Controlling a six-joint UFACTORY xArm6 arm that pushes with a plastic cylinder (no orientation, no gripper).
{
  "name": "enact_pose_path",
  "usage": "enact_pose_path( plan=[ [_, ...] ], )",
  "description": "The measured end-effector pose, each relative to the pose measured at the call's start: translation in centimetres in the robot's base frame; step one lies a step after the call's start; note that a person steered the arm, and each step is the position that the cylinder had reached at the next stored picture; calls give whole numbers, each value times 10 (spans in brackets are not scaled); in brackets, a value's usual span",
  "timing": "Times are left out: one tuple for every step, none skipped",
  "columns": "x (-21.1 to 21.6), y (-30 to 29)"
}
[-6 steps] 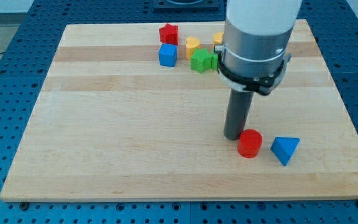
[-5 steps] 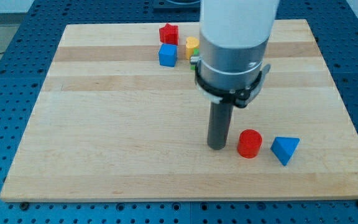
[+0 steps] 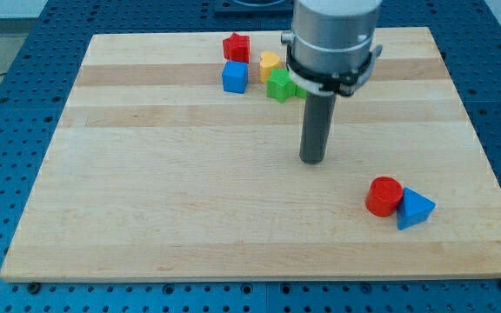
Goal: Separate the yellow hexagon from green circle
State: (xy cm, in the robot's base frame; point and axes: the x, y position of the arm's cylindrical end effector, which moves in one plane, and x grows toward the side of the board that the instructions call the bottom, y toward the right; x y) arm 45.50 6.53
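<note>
My tip [image 3: 312, 161] rests on the board near its middle, below the cluster of blocks at the view's top. The arm's body hides the spot to the right of the green block [image 3: 279, 85], so no yellow hexagon and only part of the green circle shows. The green block's shape is unclear; it lies just left of the arm. A yellow heart-like block [image 3: 270, 63] sits above it. A blue cube [image 3: 234, 76] and a red block [image 3: 237, 46] lie further left.
A red cylinder [image 3: 384, 196] touches a blue triangle [image 3: 415, 209] at the lower right, well away from my tip. The wooden board [image 3: 146, 191] lies on a blue perforated table.
My tip swung left, then moved up and slightly right toward the top cluster. The red cylinder has shifted right and now touches the blue triangle, which also shifted a little right.
</note>
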Motion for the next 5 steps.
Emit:
enact_pose_path(
  plan=[
    [-36,7],
    [-114,15],
    [-192,16],
    [-212,-25],
    [-212,6]
  ],
)
